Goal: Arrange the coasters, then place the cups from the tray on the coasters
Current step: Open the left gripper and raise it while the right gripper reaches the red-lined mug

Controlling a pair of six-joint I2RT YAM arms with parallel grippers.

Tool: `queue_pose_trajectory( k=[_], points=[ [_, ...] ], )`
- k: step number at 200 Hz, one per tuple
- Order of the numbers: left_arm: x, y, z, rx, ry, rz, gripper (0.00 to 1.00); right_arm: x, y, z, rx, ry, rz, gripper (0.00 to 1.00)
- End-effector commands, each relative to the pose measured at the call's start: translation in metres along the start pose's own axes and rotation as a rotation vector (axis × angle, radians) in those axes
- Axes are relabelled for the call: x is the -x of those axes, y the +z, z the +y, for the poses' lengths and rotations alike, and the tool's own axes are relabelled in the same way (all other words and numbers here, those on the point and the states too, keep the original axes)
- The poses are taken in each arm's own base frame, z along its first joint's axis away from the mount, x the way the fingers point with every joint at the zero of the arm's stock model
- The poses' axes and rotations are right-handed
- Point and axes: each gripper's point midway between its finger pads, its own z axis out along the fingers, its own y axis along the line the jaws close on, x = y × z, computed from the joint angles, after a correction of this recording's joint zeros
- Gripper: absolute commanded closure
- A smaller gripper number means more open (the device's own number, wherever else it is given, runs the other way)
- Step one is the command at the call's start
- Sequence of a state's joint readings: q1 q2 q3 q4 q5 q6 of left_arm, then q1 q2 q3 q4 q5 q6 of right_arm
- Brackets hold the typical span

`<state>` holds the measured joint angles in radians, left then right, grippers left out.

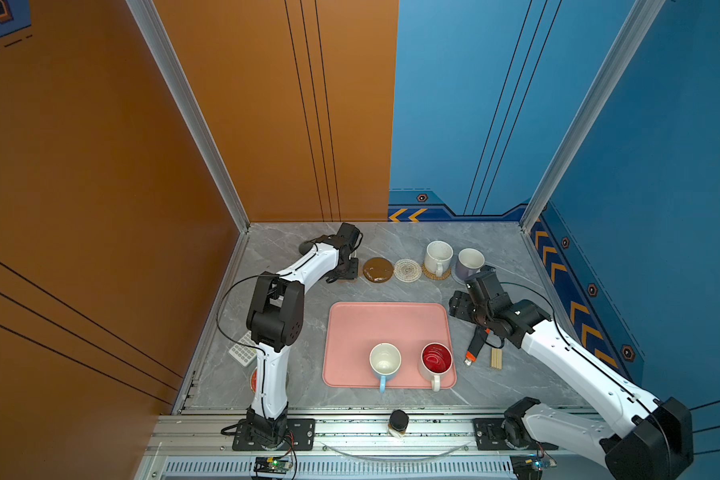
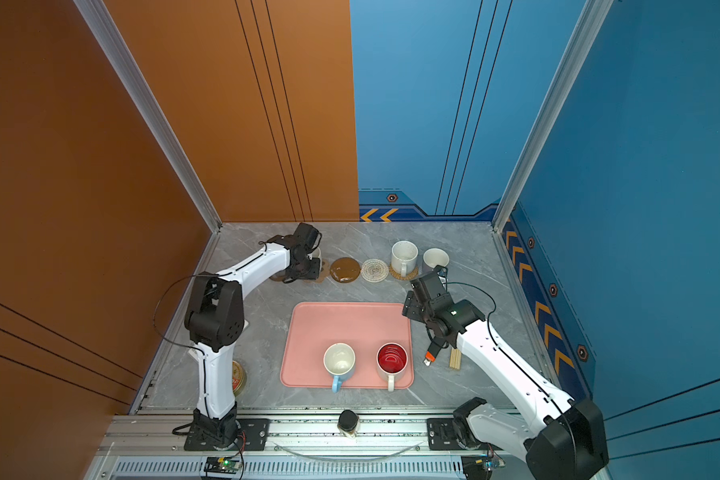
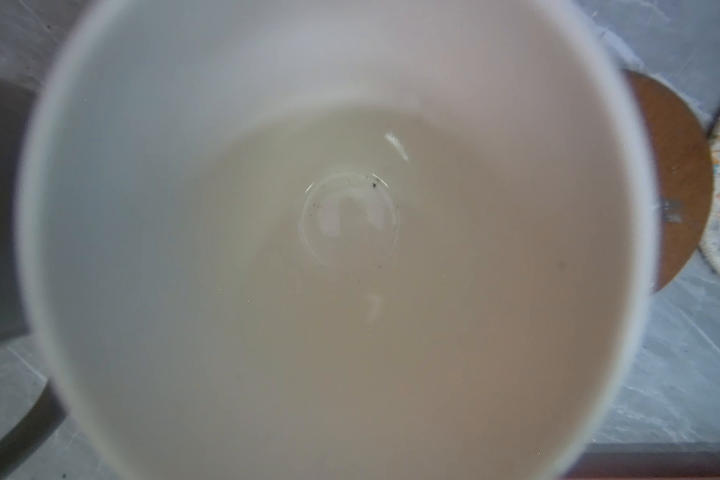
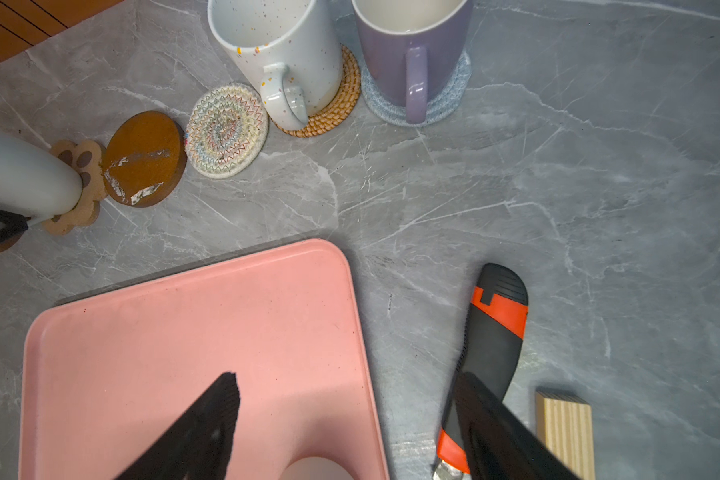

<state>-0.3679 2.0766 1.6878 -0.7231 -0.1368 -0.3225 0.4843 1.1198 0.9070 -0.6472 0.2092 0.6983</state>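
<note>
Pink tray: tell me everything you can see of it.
The tray is pink, rectangular, with rounded corners and a low raised rim. It looks like matt plastic. It lies flat on the grey marbled table, near the middle. Its far half is bare. Two mugs stand upright along its near edge: a light blue mug with a white inside and a white mug with a red inside. Both handles reach out over the near rim.

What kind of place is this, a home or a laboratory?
Probably a robot test booth, not a home: two arms bolted to an aluminium rail, printed wall panels, and a marble-look table.
</note>
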Motion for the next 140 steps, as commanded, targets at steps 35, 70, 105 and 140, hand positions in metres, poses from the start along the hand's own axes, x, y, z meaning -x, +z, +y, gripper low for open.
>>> queue_pose_trajectory(
  k=[35, 70, 105, 140],
  points=[
    [0.005, -0.047, -0.001, -0.028, 0.006, -0.076, 0.52, -0.014, -0.006, -0.004, -0.008, -0.011, 0.037, 0.18],
    [0.002, -0.073, 0.000, -0.034, 0.014, -0.120, 0.49, -0.019, -0.011, -0.002, -0.006, -0.026, 0.039, 0.18],
    [-0.005, -0.103, 0.004, -0.041, 0.004, -0.171, 0.49, -0.025, -0.020, 0.000, -0.005, -0.037, 0.034, 0.17],
    [-0.015, -0.138, 0.005, -0.030, -0.002, -0.248, 0.50, -0.040, -0.030, 0.012, 0.015, -0.073, 0.033, 0.17]
  ],
)
